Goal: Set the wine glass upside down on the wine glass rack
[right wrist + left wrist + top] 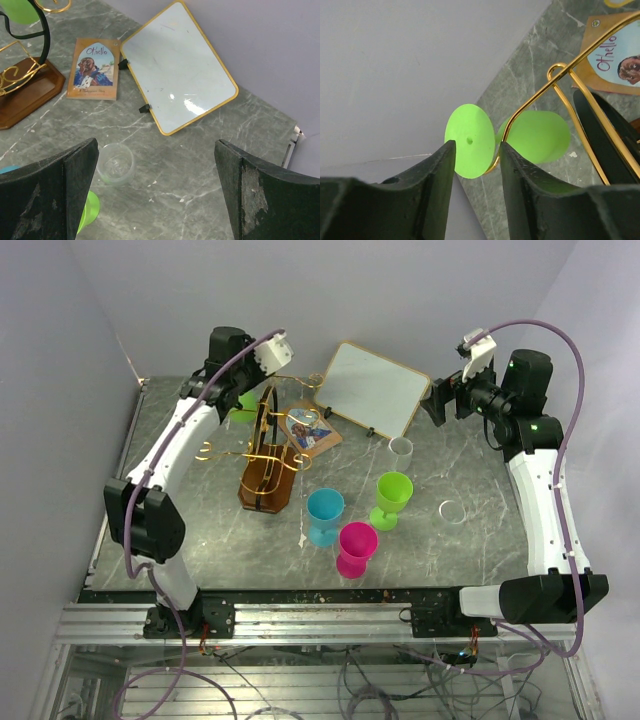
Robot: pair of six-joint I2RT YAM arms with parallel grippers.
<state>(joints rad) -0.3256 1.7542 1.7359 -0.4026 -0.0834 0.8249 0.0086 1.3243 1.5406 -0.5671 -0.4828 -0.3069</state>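
Over at the far left corner of the bench, the left gripper has its black fingers parted, one on each side of the round foot of the lime-green wine glass. There's a sliver of daylight by the right finger, and on the left I cannot tell whether it touches. That wine glass hangs on the wine glass rack, where a thin gold wire arm hooks around the stem between the flat disc foot and the smooth matte bowl. The foot faces the pale wall, the bowl the bench side. The rack is curled gold scrolls on a curved black frame rising from a glossy dark brown wooden base. Across at the back right, the right gripper hangs high with its scuffed black fingers gaping wide, gripping nothing. Below it a clear tumbler stands mouth up on the grey, white-veined marble surface. Just beyond it a shiny white board with a gold rim is propped at a tilt, and an Othello paperback lies flat between that board and the rack's base. Front and centre, three goblets stand upright close together: blue, pink and green. A clear ring lies to their right.
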